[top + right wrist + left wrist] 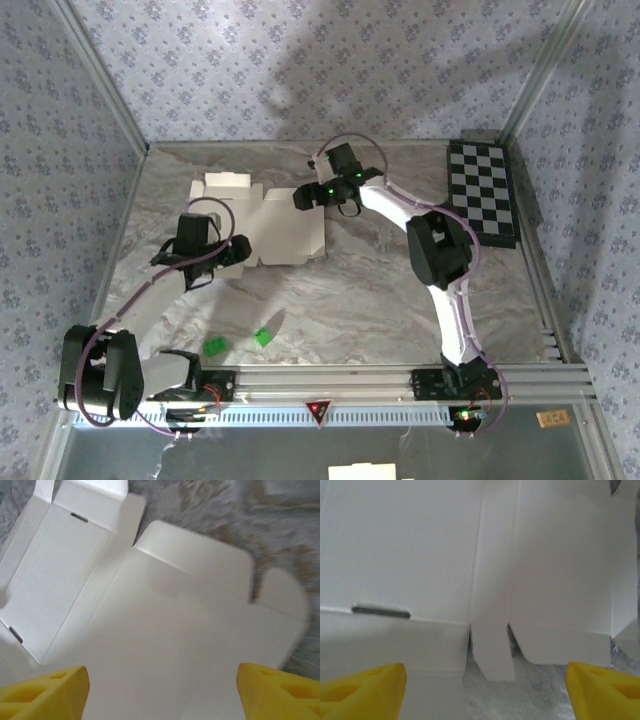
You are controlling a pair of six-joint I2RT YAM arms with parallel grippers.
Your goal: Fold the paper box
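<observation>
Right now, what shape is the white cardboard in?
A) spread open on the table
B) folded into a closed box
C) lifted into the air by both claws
A: the paper box lies spread open on the table, flaps out, while the left gripper and right gripper are both open, holding nothing.

Left arm (150, 292) and right arm (455, 320): white links joined by black joint housings, each on a black base. A lilac cable (212, 203) runs along each arm and stands off in a loop near the wrist. Two green lamps (330, 190) are lit on the right wrist housing, and small lamps (462, 414) at the right base. Left gripper (486, 680) and right gripper (162, 680): yellow wedge-shaped fingers (365, 690) with moulded triangular recesses in their faces.
</observation>
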